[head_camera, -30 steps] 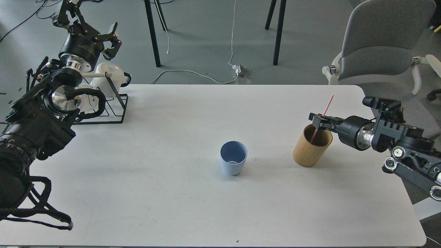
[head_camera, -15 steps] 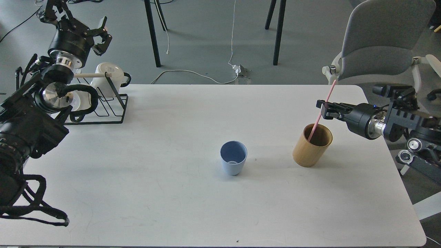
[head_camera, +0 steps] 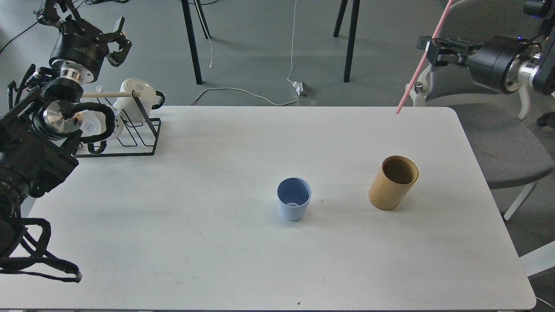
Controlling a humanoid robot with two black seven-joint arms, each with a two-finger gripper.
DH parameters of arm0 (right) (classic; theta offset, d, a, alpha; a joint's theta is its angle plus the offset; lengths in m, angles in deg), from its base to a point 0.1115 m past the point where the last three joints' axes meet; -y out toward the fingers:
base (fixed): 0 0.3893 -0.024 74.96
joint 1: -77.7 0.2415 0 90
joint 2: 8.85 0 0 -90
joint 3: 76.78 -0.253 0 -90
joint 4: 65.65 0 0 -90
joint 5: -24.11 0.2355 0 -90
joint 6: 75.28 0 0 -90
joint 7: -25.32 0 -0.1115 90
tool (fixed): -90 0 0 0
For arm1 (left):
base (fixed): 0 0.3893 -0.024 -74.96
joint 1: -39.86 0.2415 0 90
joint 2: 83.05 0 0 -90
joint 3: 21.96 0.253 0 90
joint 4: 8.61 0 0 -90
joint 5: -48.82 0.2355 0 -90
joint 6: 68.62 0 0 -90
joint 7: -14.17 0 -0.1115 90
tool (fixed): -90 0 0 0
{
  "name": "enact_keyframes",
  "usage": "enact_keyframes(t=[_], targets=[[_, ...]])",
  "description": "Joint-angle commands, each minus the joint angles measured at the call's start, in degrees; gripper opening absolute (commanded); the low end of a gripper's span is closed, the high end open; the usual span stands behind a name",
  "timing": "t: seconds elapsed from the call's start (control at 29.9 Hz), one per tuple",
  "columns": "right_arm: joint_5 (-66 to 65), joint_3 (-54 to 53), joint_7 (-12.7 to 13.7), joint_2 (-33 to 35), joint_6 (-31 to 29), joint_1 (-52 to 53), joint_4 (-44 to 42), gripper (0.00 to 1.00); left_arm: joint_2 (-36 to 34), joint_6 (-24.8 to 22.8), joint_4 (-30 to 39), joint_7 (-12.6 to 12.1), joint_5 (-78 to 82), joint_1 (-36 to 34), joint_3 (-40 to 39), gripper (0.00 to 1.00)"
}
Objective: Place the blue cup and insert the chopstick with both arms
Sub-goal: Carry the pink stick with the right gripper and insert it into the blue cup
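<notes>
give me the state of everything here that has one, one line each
blue cup: upright on the table, open end up, nothing in it
chopstick: lifted clear, tilted, gripped by the right hand
right hand: shut on the chopstick, raised past the table's far right corner
left hand: open, holding nothing, above the rack
bamboo holder: upright, no stick in it
white mugs: sitting in the black wire rack

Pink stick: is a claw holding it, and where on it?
Yes. The right claw pinches the pink stick near its middle, with both ends poking out. The left claw is open and holds nothing.
</notes>
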Motion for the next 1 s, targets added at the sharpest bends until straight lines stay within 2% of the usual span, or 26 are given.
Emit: enact_keyframes(t=[0.0, 0.13, 0.4, 0.97], targets=[[3.17, 0.34, 0.28, -5.90, -0.15, 1.71, -0.49, 0.00, 0.07, 0.00, -0.01, 0.00, 0.03, -0.07, 0.04, 0.99], [3.26, 2.87, 0.89, -15.84, 0.63, -0.04, -0.93, 0.00, 0.16, 0.00, -0.01, 0.00, 0.03, 0.01, 0.13, 0.99], [4.49, 9.74, 0.46, -26.22, 2.66, -3.29, -9.62, 0.00, 0.34, 0.00, -0.01, -1.32, 0.03, 0.10, 0.22, 0.99], [4.22, 13.08, 0.37, -28.69, 2.57, -6.02, -9.54, 0.00, 0.60, 0.00, 0.08, -1.23, 0.03, 0.54, 0.22, 0.99]])
